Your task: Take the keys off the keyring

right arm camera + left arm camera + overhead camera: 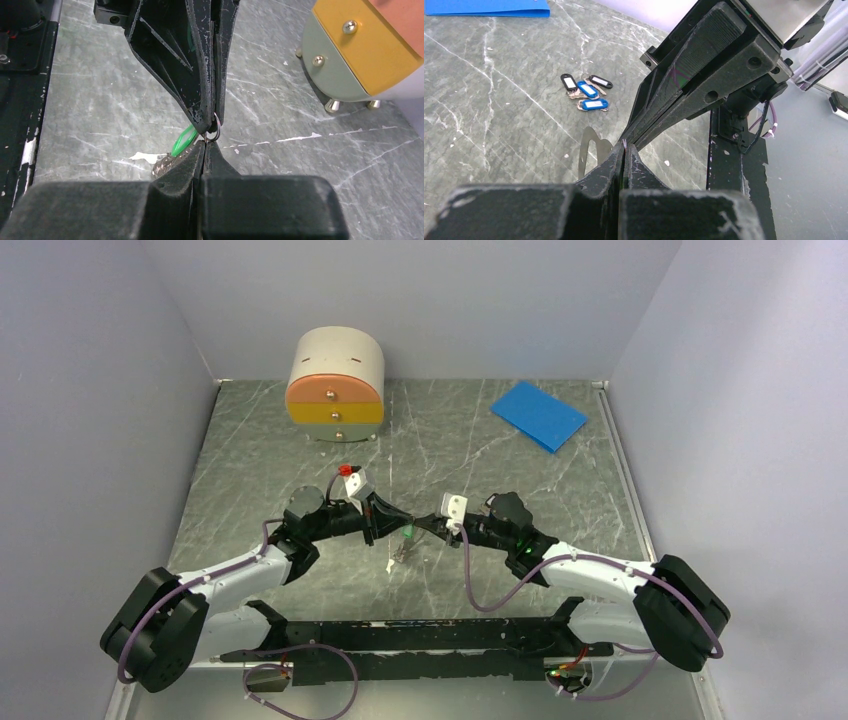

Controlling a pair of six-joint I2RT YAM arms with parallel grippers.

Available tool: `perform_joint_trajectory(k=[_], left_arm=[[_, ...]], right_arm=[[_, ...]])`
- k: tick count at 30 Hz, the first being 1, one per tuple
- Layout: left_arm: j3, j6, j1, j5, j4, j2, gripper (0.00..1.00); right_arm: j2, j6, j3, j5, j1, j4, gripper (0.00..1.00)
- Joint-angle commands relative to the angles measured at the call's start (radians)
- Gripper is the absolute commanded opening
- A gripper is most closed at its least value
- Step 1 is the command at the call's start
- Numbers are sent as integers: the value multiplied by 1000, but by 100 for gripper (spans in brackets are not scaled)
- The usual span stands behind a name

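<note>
Both left fingers (200,75), clamped on the keyring (219,128), and right fingers (185,167), shut at its lower edge, meet tip to tip above the bench (300,150), seemingly to work the dangling green keys (183,141) free.

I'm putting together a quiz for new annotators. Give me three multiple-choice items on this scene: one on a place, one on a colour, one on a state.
1. Where in the top view does the blue sheet lie? A far right; B near left; C dead centre.
2. What colour is the key tag? A red; B green; C yellow.
3. How do the left pincer and right pincer stand? A both shut; B both open; C left open, right shut.
Key: 1 A, it lies at the far right; 2 B, bright green plastic shows in the right wrist view; 3 A, each pair of tips is pressed together with no gap.
</note>
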State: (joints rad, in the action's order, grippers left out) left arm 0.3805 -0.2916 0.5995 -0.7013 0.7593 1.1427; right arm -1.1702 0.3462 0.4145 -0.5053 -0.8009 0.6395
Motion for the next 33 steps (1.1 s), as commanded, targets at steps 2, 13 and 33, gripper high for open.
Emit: perform_joint_trajectory(k=[2, 13, 33], left_arm=[[21, 14, 4, -58, 42, -2, 3], [22, 29, 10, -57, -15, -52, 3], [94, 115, 106, 41, -243, -93, 3]], right_arm=[[2, -37, 39, -24, 0, -40, 0], [6, -151, 76, 50, 36, -101, 0], [-2, -341, 143, 129, 34, -145, 0]])
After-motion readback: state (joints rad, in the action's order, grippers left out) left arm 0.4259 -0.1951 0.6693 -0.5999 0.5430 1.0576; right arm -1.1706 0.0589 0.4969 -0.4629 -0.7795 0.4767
